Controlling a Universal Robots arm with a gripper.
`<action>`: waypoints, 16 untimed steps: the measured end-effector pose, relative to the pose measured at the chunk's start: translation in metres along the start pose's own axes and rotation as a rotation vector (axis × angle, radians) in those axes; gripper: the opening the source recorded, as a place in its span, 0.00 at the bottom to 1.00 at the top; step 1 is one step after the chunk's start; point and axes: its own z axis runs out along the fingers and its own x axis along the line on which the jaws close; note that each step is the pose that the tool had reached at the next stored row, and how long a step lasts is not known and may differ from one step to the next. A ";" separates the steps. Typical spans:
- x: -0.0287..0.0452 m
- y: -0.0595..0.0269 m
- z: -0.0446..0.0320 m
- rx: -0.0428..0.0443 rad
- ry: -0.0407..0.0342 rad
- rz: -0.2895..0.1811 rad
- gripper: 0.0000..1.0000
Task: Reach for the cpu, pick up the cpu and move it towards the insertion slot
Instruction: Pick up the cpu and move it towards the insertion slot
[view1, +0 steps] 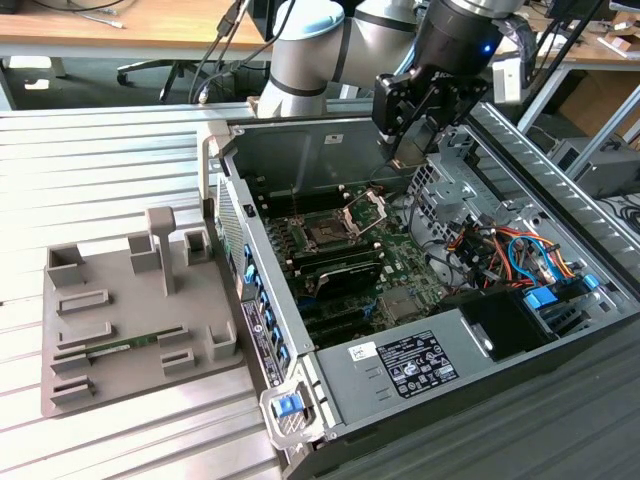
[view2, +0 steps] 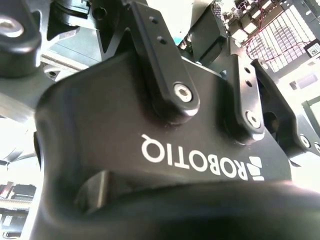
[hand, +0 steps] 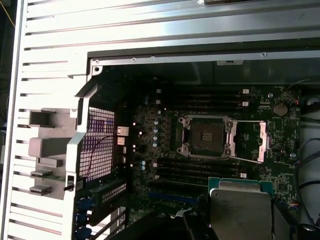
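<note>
Above the open computer case (view1: 430, 330), the gripper (view1: 408, 150) pinches the cpu (hand: 240, 205) near the insertion slot (hand: 206, 136).

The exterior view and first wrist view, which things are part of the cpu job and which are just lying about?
Part of the job:
- cpu, held by the tool above the open case
- insertion slot, open, hinged bracket swung aside

Just lying about:
- grey tray beside the case
- green memory stick in the tray
- coloured cables

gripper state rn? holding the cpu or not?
Gripper: shut on the cpu, held above the open case, short of the insertion slot.
</note>
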 end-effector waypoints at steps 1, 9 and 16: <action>0.0000 0.0002 0.0002 0.0000 0.0001 0.000 0.55; -0.0002 0.0022 0.0027 0.0000 0.0000 0.000 0.55; -0.0003 0.0037 0.0055 0.0001 0.0001 0.000 0.55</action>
